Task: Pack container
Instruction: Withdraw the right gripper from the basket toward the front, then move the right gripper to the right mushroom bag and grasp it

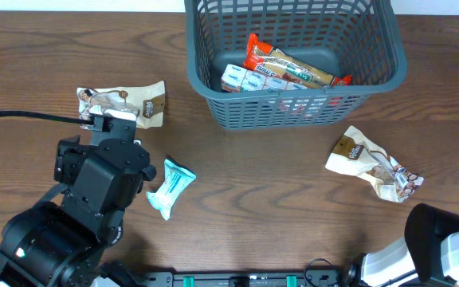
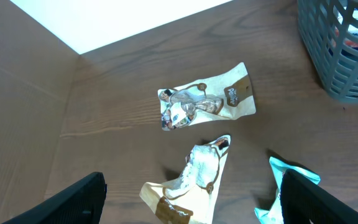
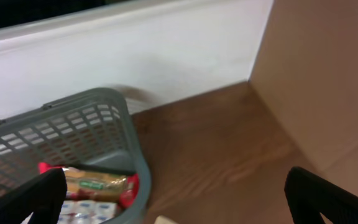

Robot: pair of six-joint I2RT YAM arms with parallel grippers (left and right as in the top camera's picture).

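The left gripper, jaws apart, should descend straight and close across the cream packet at lower centre. The right gripper has its jaws apart too.

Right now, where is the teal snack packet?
Overhead, the teal packet lies on the left half of the table, just right of the left arm and nearer the robot than the container.
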